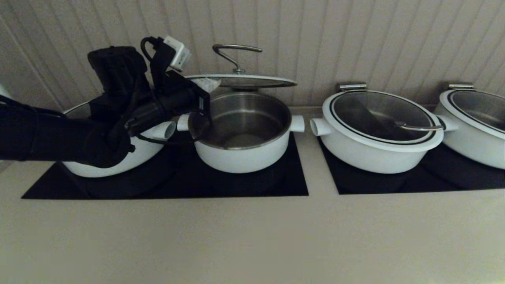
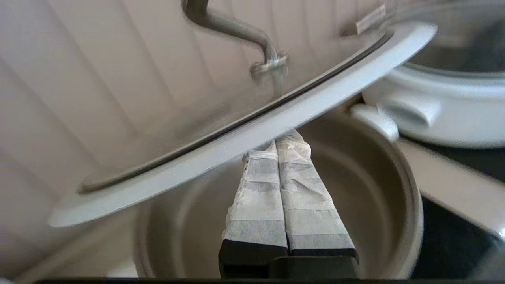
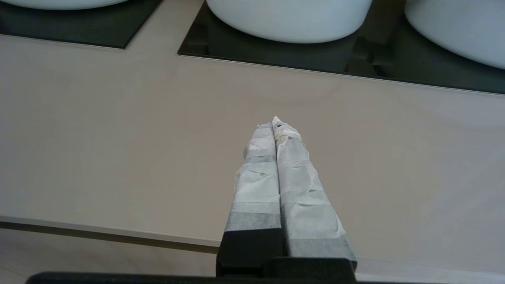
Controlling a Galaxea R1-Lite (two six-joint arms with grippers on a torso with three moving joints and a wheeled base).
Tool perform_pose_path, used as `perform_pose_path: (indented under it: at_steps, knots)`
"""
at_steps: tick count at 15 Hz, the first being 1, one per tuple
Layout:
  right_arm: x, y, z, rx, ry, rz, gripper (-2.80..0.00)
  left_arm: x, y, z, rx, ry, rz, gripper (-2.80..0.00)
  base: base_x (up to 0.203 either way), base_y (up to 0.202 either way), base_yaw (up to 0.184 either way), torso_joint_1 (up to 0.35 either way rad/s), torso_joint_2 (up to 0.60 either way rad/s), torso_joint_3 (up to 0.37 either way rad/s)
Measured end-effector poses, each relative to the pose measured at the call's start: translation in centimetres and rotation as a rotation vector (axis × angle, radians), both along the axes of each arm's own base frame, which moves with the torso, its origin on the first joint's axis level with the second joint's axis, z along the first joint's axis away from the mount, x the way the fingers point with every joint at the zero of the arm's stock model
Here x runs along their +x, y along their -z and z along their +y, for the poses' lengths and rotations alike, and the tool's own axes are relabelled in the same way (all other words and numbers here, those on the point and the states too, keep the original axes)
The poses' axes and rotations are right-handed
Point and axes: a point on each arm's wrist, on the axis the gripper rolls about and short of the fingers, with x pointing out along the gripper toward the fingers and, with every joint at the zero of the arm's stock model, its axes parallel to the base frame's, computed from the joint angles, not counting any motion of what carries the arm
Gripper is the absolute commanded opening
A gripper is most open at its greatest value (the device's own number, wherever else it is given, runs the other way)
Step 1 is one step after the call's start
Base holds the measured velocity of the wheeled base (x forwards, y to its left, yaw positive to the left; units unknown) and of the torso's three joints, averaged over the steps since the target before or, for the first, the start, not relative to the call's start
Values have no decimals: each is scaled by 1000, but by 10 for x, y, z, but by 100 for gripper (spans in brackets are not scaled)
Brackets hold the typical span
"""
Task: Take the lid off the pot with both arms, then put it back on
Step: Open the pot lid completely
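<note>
Steel-lined and open on its black hob, the pot (image 1: pixel 241 132) sits beneath the lid (image 1: pixel 246 81), stiff, slippery glass propped aloft on the left gripper (image 2: pixel 281 142)'s pressed-together tips and best held under its rim, the right gripper (image 3: pixel 275 124) likewise clenched, empty, above the counter.

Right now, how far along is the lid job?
Done: the lid is off, hanging tilted above the open pot, whose steel bowl shows bare. In hand: the left tool, fingers together, meets the lid's white rim at its near edge. The right tool is shut over bare counter, away from the pots, so one arm is carrying this. Left: lowering the lid back onto the pot.
</note>
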Motion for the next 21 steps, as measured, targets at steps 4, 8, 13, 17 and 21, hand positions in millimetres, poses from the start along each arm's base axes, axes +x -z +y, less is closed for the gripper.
perform_pose_path:
  at_steps: [4,8,13,17,21]
  knots:
    - [0,0,0,0,0,0,-280,1,-3,0,-13,0,-40,-280,0,0,0,0,0,0]
    - [0,0,0,0,0,0,-280,5,-2,-2,-26,0,-77,-280,0,0,0,0,0,0]
    - [0,0,0,0,0,0,-280,12,4,-4,-40,2,-125,-280,0,0,0,0,0,0]
    - [0,0,0,0,0,0,-280,21,1,-6,-49,-1,-152,-280,0,0,0,0,0,0]
    - [0,0,0,0,0,0,-280,32,-6,-10,-63,-1,-194,-280,0,0,0,0,0,0]
